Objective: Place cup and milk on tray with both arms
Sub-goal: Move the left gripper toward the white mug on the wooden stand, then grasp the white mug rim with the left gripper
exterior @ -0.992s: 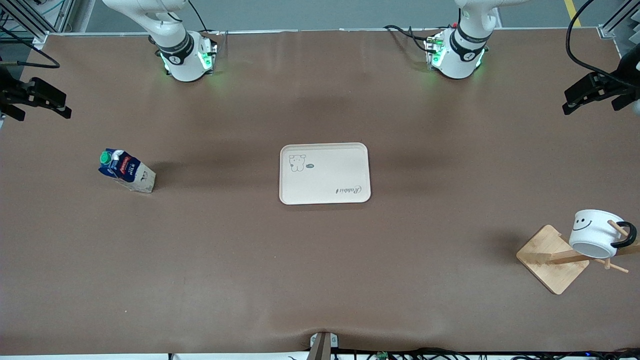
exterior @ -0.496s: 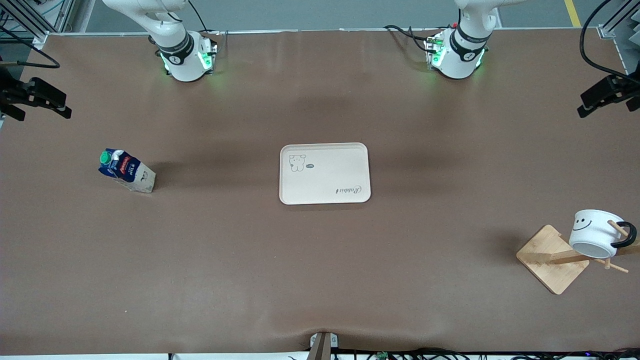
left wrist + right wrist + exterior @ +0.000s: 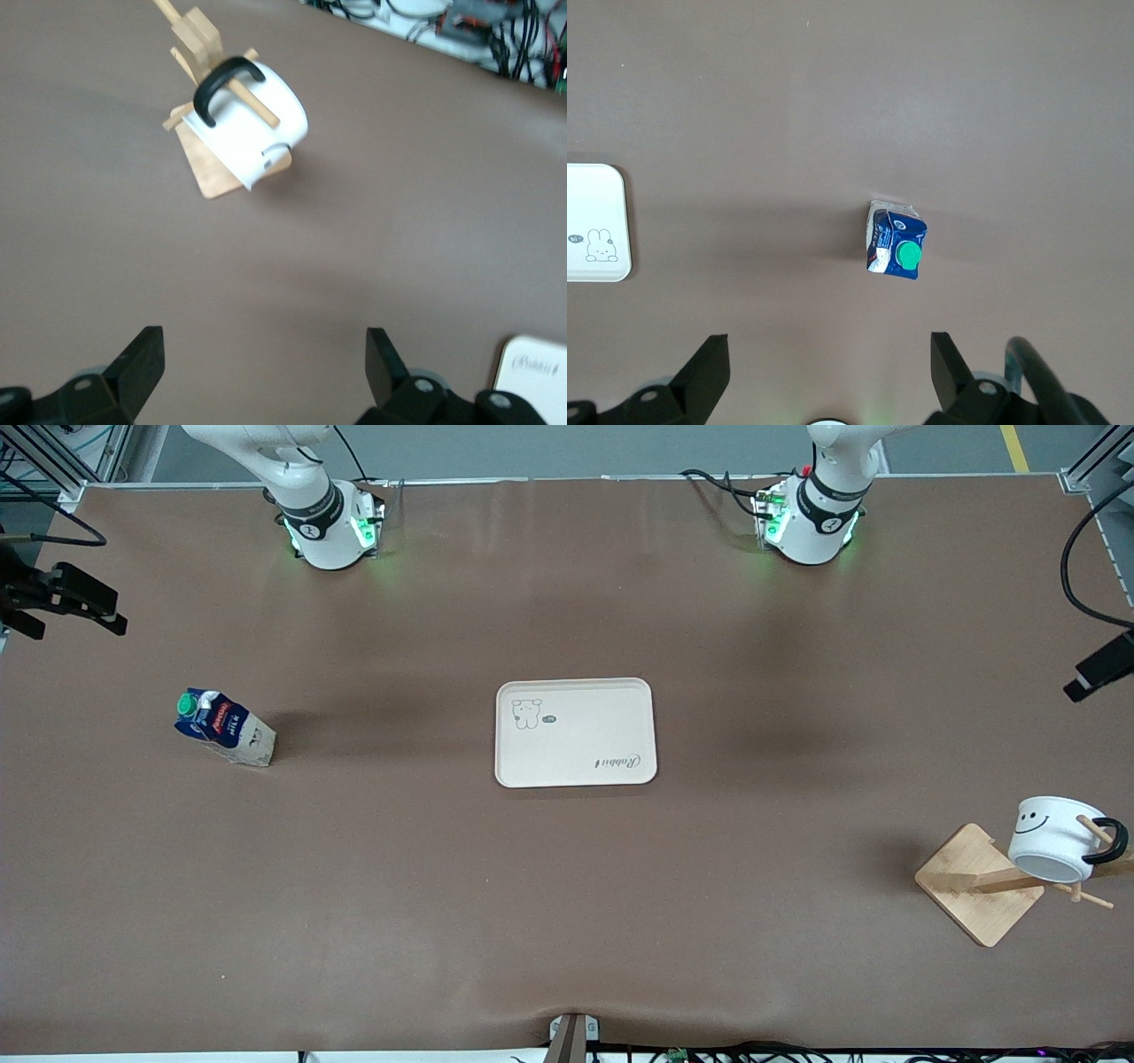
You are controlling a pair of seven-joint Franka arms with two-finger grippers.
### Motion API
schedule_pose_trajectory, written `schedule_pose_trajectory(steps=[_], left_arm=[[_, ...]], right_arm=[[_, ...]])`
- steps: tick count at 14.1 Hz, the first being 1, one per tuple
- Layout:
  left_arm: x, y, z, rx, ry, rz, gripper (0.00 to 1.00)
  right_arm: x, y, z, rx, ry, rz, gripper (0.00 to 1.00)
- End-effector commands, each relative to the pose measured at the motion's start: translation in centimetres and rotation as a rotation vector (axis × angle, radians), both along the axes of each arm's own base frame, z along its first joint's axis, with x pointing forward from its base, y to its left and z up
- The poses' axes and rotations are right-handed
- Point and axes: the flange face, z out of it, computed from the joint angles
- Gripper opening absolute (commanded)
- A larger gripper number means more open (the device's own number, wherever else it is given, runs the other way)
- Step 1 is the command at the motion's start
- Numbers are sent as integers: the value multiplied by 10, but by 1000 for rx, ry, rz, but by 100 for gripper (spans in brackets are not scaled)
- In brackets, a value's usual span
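Observation:
The cream tray [image 3: 576,732] lies flat at the table's middle. The blue milk carton [image 3: 223,727] with a green cap stands toward the right arm's end; it also shows in the right wrist view [image 3: 897,241]. The white smiley cup [image 3: 1054,840] hangs by its black handle on a peg of a wooden rack [image 3: 979,884] toward the left arm's end; it also shows in the left wrist view [image 3: 257,124]. My right gripper [image 3: 66,607] is open and empty [image 3: 830,372], high over the table's edge at its own end. My left gripper [image 3: 1099,669] is open and empty [image 3: 264,372], over the table edge, apart from the cup.
The rack's square wooden base stands near the table's corner, nearer to the front camera than the tray. A tray corner shows in the left wrist view [image 3: 536,372] and in the right wrist view [image 3: 594,221]. Cables lie by the arms' bases [image 3: 718,483].
My left gripper has moved along the table's edge toward the rack and cup, now mostly off the front view's side. The right arm, cup, milk and tray have not moved.

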Motion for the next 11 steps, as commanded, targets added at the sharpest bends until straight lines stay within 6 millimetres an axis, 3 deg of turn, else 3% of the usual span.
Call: schedule_pose_trajectory(steps=[1,6,11], left_arm=[[-2,-1,-25,-13,-91,38,100],[5,7,-86,-78,-231,135,100],[17,21,-113,-82,-268,172,100]], right_arm=[[1,0,3,17,3,-11,100],[1,0,3,17,3,-11,100],[0,-1,3,36,3,-15,100]])
